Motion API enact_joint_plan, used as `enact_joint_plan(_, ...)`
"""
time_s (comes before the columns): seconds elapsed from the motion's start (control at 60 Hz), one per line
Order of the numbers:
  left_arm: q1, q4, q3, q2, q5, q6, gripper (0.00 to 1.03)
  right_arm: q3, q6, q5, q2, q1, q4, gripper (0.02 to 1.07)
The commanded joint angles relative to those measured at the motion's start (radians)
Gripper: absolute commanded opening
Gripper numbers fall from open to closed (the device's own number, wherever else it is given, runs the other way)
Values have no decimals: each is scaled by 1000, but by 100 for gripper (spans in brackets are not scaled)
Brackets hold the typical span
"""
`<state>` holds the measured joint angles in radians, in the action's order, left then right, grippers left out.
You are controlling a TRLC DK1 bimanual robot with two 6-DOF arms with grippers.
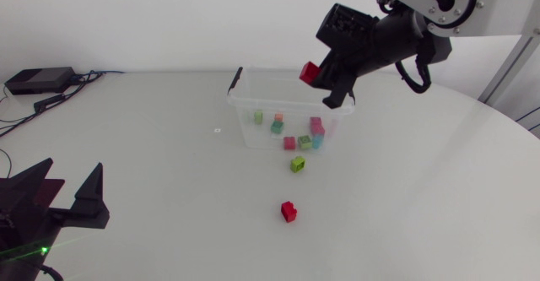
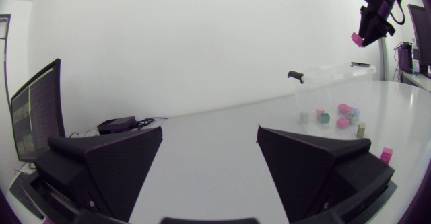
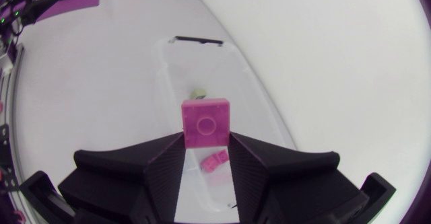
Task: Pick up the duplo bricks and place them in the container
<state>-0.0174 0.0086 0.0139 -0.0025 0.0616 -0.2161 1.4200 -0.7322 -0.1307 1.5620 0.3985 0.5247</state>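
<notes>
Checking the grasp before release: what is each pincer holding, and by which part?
The right pincer holds a red brick by two opposite sides, above the container. The left pincer is open and holds nothing.

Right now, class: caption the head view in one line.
Right gripper holds a red brick over the container; green brick and second red brick lie outside.

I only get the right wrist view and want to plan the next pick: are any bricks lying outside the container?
Observer: Yes, two lie on the table by the container: a green brick close to its wall, a red brick farther out.
Operator: Once this held brick drops, is the left arm in the way?
Observer: No. The left gripper sits open at the table's left side, far from both.
</notes>
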Motion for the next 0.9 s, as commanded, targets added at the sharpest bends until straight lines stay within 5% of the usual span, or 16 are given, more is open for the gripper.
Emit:
enact_joint_plan(0.0,-3,-1,-15,-11,0,14,98,27,114,-3,64,-24,-75,28)
enact_joint_plan(0.333,-3,-1,-15,-11,1,14,98,103,335,34,308,-61,-302,29)
enact_joint_plan(0.583,-3,-1,-15,-11,0,14,98,114,461,102,311,-61,-325,97)
enact_joint_plan(0.883,-3,-1,-15,-11,1,14,98,-82,597,137,17,-70,-377,101)
